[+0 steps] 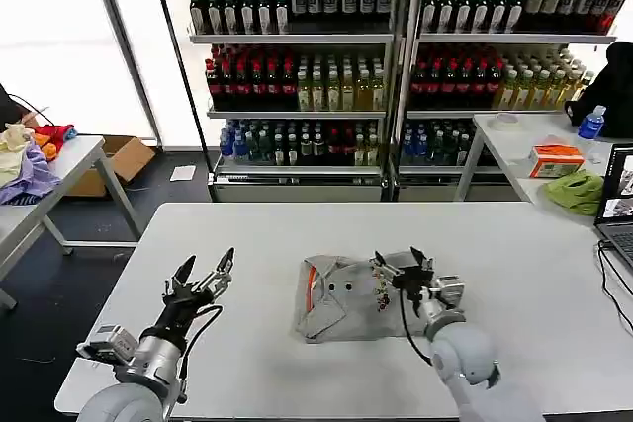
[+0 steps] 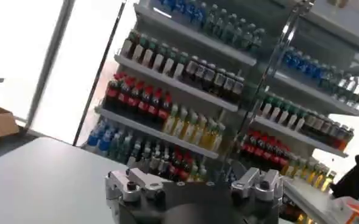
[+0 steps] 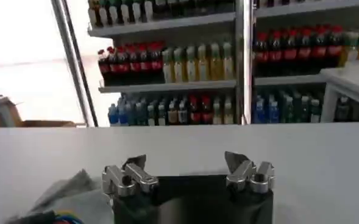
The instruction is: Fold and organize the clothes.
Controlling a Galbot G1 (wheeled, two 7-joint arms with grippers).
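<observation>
A light grey cotton shirt (image 1: 346,298) lies folded into a soft, slightly rumpled rectangle at the middle of the smooth white table (image 1: 297,229); its long axis runs across the table from the robot's left to its right, and the buttoned, orange-lined collar (image 1: 313,286) sits at the left end; a small multicoloured print (image 1: 381,291) marks the cloth toward the right end.

The right gripper (image 1: 400,262), black with thin metal fingers, hovers over the shirt's right end with its fingers spread apart and nothing between them; whether they touch the cloth I cannot tell; the left gripper (image 1: 205,269) is raised above bare table well to the left of the shirt, fingers likewise parted and empty.

The right wrist view shows the right gripper's (image 3: 185,163) two metal tips wide apart, a grey fold of the shirt (image 3: 66,192) beside them with coloured wires of the gripper's black cable at its edge; the left wrist view shows the left gripper's (image 2: 191,182) base over bare table surface, with tiered shelves of bottles (image 2: 185,67) beyond; the head view places those shelves (image 1: 396,56) behind the table.
</observation>
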